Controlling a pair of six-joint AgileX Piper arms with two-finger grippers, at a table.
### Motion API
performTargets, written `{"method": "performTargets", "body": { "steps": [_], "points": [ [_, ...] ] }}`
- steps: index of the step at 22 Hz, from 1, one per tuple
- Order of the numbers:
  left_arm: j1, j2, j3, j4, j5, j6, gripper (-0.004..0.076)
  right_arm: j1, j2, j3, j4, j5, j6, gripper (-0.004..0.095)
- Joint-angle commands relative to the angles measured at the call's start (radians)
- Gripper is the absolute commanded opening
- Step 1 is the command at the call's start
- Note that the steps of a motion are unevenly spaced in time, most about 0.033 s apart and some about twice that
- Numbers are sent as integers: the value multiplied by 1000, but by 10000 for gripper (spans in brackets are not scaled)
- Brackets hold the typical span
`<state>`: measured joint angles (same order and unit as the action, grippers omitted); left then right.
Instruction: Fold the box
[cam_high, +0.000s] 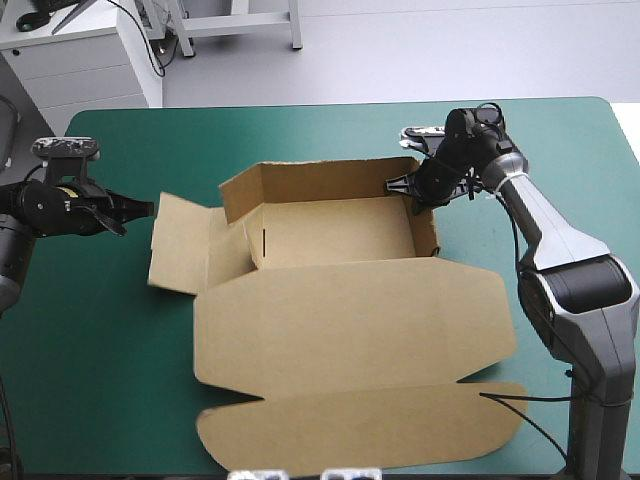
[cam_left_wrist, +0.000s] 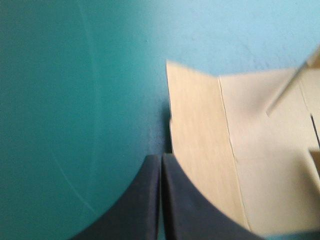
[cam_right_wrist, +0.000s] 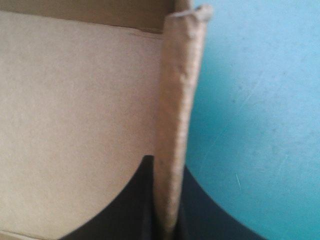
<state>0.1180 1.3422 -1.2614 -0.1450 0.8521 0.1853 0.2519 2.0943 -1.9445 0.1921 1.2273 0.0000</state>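
Brown cut-board box (cam_high: 350, 320) sits mid teal-green tabletop (cam_high: 100, 380) — far half a tray with walls up, lid flat toward the near edge. Right claw (cam_high: 405, 187), two black curved fins, is clamped on the tray's right wall (cam_right_wrist: 177, 100), tips half hidden by board. Left claw (cam_high: 140, 208) is pressed together, empty, just beside the flat left flap (cam_high: 178, 245) — touching or not, can't tell.

matt brown board box (cam_high: 350, 310), smooth teal-green cover (cam_high: 90, 350)
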Motion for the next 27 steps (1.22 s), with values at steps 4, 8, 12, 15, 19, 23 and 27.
{"method": "performTargets", "body": {
  "steps": [4,8,12,15,19,23,27],
  "points": [
    [186,-33,-25,-140,-54,-5,-8,-15,-139,-26,36,2,-44,-18],
    [424,-33,-25,-469,22,177,-8,-87,-247,-27,171,-48,-75,-18],
    [532,8,-25,-885,144,379,-8,-181,-332,-27,391,-41,-138,-18],
    [526,81,-25,-1161,270,473,-8,-240,-395,-27,602,-40,-206,-18],
    [514,149,-25,-1442,443,538,-8,-241,-439,-27,638,-40,-225,-18],
    [402,145,-25,-1488,443,538,-8,-237,-451,-27,707,-44,-239,-17],
    [314,126,-25,-1543,443,541,-8,-219,-451,-27,696,-44,-239,-15]
  ]
}}
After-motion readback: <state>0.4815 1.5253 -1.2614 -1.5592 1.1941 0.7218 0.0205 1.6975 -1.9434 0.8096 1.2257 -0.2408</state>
